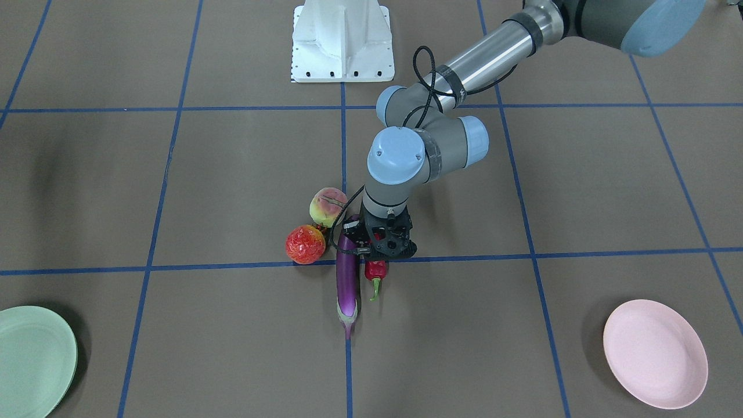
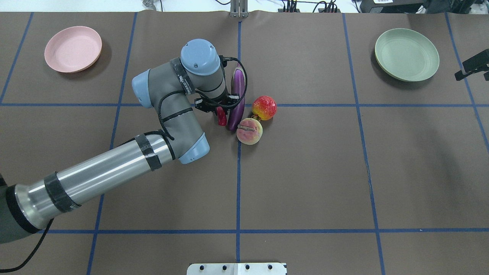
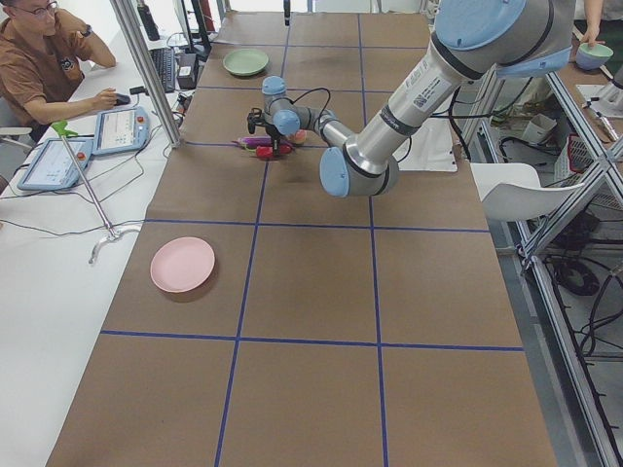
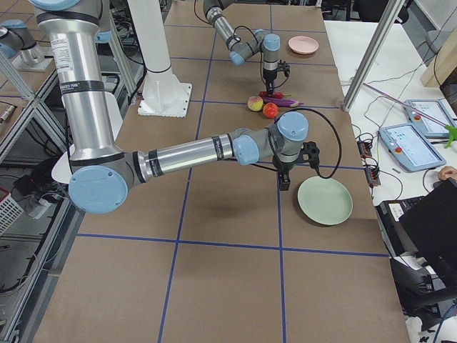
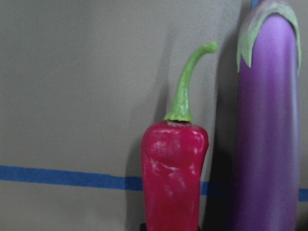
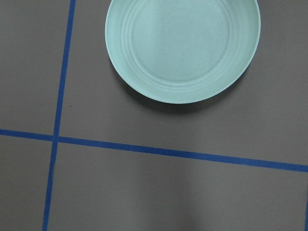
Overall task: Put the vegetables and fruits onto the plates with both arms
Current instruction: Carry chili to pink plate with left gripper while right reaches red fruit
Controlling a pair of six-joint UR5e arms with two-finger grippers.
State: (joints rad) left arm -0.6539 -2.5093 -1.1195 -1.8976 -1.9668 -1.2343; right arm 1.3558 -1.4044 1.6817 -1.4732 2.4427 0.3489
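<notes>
Frame centre, tabletop (image 1: 232,174): left gripper (image 1: 380,252) low over chili (image 1: 375,271), beside eggplant (image 1: 347,278). Pickup likely under way, though grip can't be confirmed. Right gripper (image 2: 468,69) near green plate (image 2: 407,60), fully open. Next: clamp chili, lift clear of eggplant.

You have two plates: a green plate (image 2: 407,55) and a pink plate (image 2: 72,49). One eggplant (image 2: 237,91); beside it, one chili (image 2: 221,116) and two fruits, a peach (image 2: 249,131) and a red fruit (image 2: 264,107). Two arms: left arm (image 2: 95,175), right arm (image 4: 186,151).
</notes>
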